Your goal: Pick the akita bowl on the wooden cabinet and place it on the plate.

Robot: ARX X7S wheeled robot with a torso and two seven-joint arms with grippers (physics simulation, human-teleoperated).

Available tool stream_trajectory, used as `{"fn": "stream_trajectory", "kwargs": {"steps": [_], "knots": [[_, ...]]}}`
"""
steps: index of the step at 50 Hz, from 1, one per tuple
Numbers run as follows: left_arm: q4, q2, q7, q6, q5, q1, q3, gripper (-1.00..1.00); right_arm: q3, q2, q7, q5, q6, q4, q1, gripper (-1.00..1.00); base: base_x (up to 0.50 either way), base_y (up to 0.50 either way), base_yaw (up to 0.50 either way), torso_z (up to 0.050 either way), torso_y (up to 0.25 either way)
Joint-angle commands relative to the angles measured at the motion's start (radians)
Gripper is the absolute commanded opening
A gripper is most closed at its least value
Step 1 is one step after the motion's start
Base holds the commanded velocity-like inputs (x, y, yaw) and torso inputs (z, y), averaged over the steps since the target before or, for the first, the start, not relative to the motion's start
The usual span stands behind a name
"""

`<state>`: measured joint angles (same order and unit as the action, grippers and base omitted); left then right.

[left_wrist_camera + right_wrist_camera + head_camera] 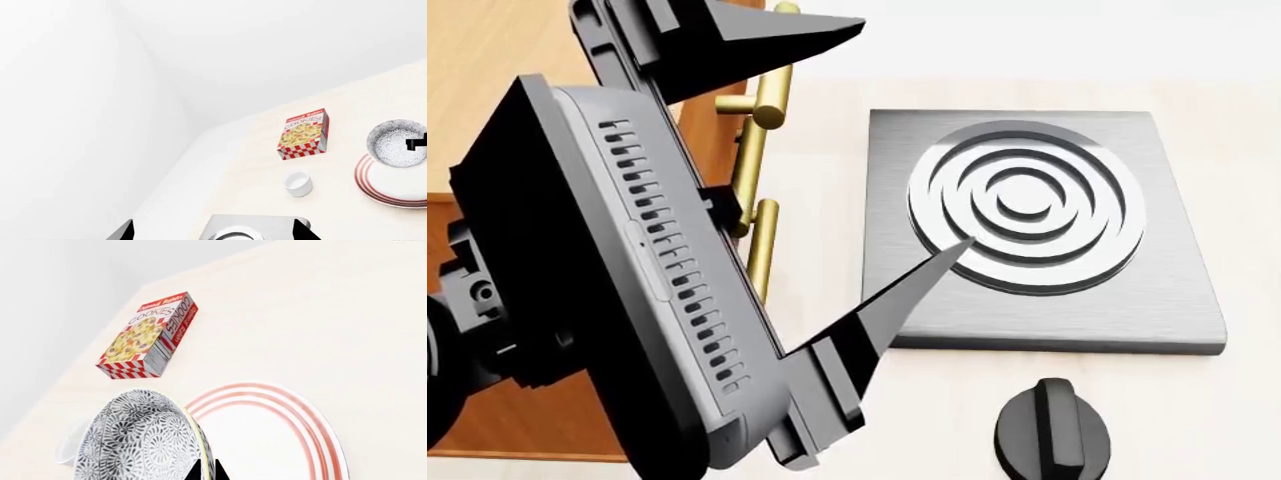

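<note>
Filling most of my head view is the left hand (901, 140), a dark grey body with its two black fingers spread wide and nothing between them. One fingertip (941, 262) points over the grey stove (1174, 300) with its ringed burner, the other reaches up past the brass handles (771, 95) of the wooden cabinet (494, 60). A black knob (1052, 432) sits on the pale tabletop (1254, 180) just in front of the stove.

From the right wrist camera I see the akita bowl (140, 440), grey with a swirling pattern, tilted on its edge. The right hand (208, 471) is pinching the bowl's rim between its two black fingers, which press together on it. The bowl is over the edge of the plate (280, 440), white with red rings; I cannot tell whether it touches the plate.

In the left wrist view, the bowl sits above the plate's far side, with a small white cup (298, 182) near the plate and a cookie box (303, 134) lying flat beyond the cup, all on the tabletop.
</note>
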<state>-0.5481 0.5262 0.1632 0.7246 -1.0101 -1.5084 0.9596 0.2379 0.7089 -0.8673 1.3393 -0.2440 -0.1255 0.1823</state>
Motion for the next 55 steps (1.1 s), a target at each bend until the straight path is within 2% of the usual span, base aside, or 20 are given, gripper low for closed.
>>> {"fn": "stream_trajectory", "kwargs": {"steps": [1,55], "knots": [[0.001,0.003,-0.001,-0.005,0.003,0.002,0.000,1.00,-0.006,-0.001,-0.002,-0.036,0.008,0.018,-0.016,-1.00,0.00,0.00,0.00,0.000,0.000],[-0.004,0.014,0.006,-0.011,-0.002,0.012,-0.001,1.00,-0.046,-0.036,0.048,-0.039,0.038,0.140,-0.075,-1.00,0.00,0.00,0.00,0.000,0.000]]}}
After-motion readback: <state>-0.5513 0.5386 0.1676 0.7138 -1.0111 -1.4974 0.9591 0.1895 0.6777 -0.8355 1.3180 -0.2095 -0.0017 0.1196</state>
